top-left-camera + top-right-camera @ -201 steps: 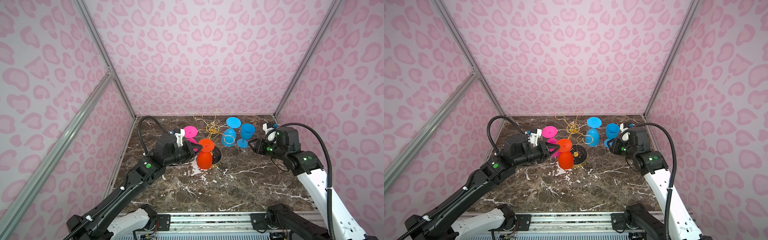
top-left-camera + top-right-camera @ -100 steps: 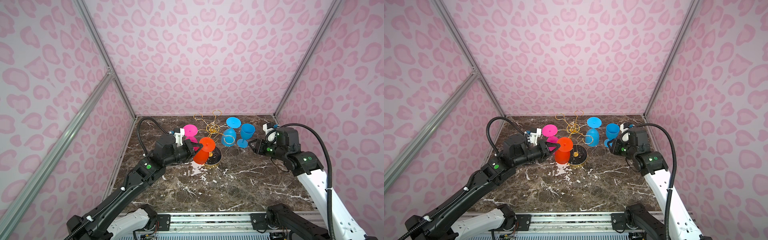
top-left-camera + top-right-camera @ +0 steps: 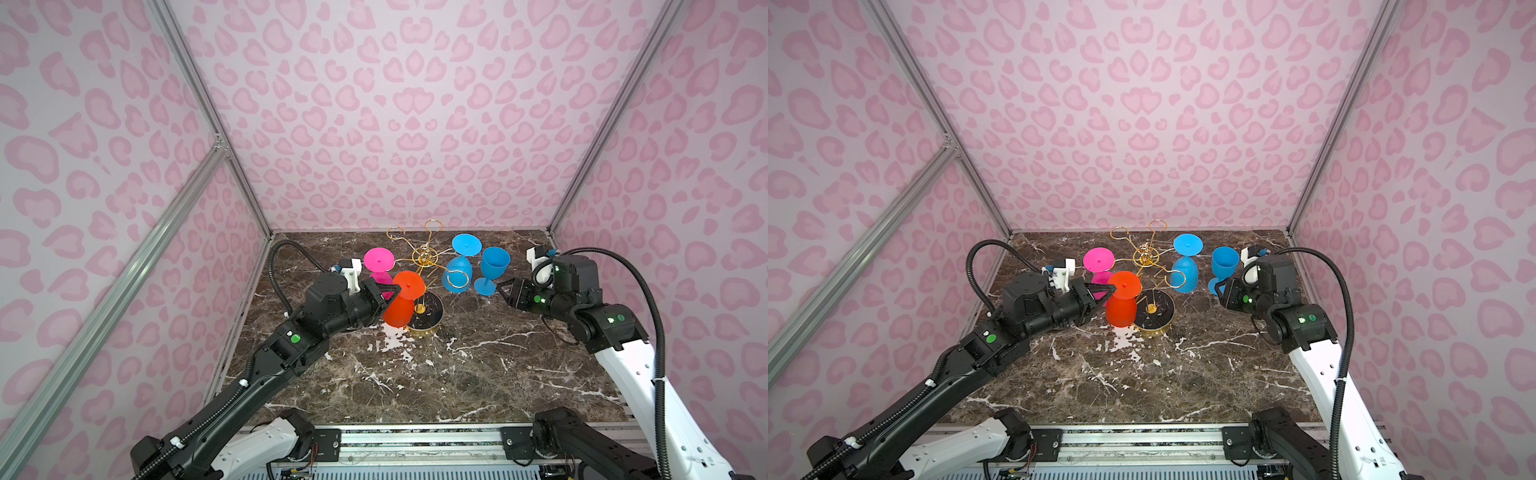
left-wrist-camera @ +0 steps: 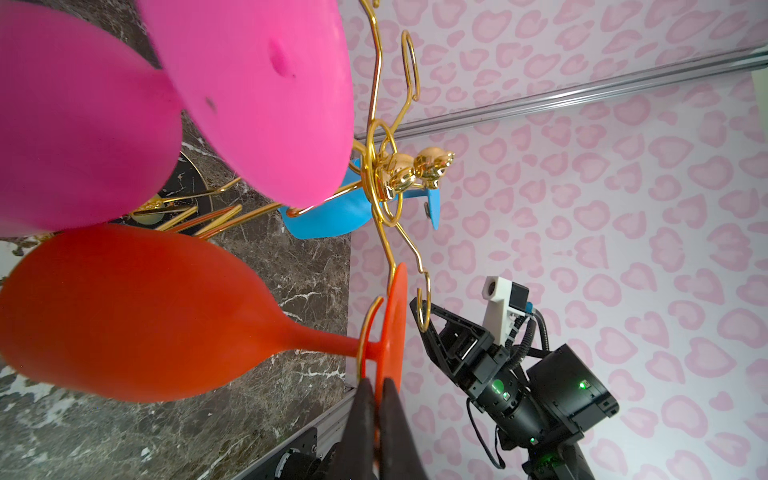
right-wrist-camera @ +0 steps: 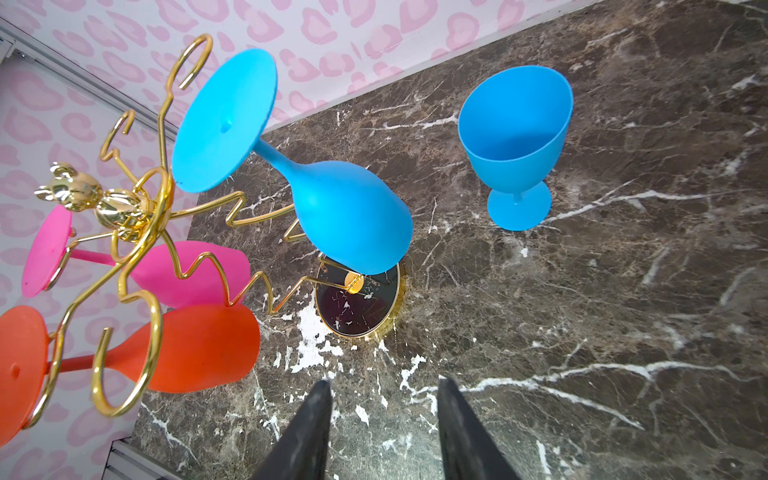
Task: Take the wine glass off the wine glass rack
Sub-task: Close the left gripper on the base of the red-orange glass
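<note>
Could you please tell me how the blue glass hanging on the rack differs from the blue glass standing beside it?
Pose: the hanging blue glass is upside down with its foot on top, while the standing blue glass is upright with its open mouth facing up.
Support: the hanging blue glass is carried by an arm of the wine glass rack, while the standing blue glass rests off the rack on the marble table.
Both are the same bright blue.

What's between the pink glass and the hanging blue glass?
The middle of the gold rack, between pink glass and hanging blue glass, in both top views.
</note>
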Motion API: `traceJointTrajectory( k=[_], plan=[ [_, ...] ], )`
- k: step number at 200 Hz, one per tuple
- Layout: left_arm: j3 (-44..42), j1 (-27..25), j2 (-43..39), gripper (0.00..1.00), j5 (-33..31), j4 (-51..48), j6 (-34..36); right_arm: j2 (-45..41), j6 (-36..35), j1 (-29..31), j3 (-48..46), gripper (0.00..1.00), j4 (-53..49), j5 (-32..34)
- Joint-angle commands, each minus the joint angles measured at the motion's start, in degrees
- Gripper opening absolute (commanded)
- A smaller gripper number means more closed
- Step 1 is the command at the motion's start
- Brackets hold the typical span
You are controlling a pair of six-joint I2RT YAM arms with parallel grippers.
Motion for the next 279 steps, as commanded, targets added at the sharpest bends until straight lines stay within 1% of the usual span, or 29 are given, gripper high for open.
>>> traceJointTrajectory(
  k=[1,63,188,243,279],
  plan=[
    [-0.25,0.05,0.25,0.04,-1.74,5.21,-2.81,-0.24,0.3,0.08,-0.01,0.44,0.46,0.42],
    [-1.44,0.12,-1.11,0.04,-4.37,5.27,-4.87,-0.79,0.34,0.01,0.19,0.43,0.02,0.77],
    [-0.15,0.12,1.65,0.04,-3.15,7.76,-6.69,-0.62,0.19,0.1,0.19,0.43,0.11,0.61],
    [2.74,0.05,1.47,0.04,-5.47,1.88,-5.34,-0.53,-0.13,0.08,0.54,0.44,-0.18,0.6],
    [6.17,0.08,3.72,0.04,-3.74,-3.14,-3.25,-0.52,-0.26,0.06,0.54,0.43,-0.23,0.33]
  ],
)
